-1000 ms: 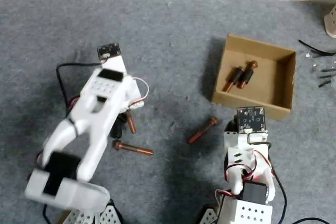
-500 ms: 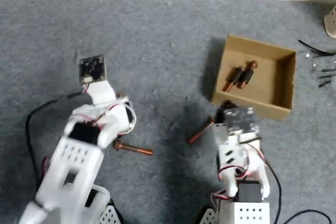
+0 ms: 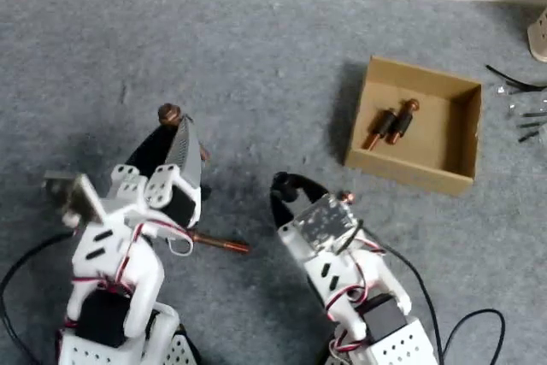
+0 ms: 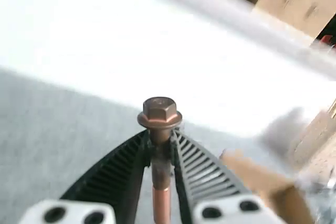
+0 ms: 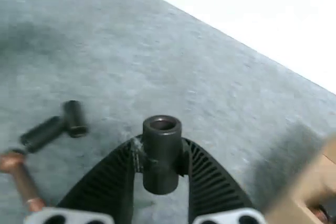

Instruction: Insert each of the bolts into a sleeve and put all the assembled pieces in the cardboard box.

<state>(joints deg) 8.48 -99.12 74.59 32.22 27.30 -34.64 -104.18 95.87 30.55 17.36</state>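
My left gripper (image 3: 177,128) is shut on a copper bolt (image 3: 168,114), raised above the grey carpet with its hex head (image 4: 159,114) sticking out past the fingertips. My right gripper (image 3: 287,189) is shut on a black sleeve (image 3: 280,182), whose open end (image 5: 161,125) faces outward. The two grippers sit with the left one higher, about a hand's width apart. A loose bolt (image 3: 219,244) lies between the arms. Another bolt head (image 3: 346,198) peeks out beside the right arm. Two spare sleeves (image 5: 75,117) and a bolt (image 5: 22,179) lie on the carpet. The cardboard box (image 3: 468,138) holds two assembled pieces (image 3: 391,126).
Black cables (image 3: 523,110) and a pale object (image 3: 538,36) lie at the far right edge. The carpet's far half is open room. The box stands to the right of the right gripper, beyond it.
The left arm has lifted the bolt off the carpet. The right arm has swung left from in front of the box, bringing the sleeve toward the bolt.
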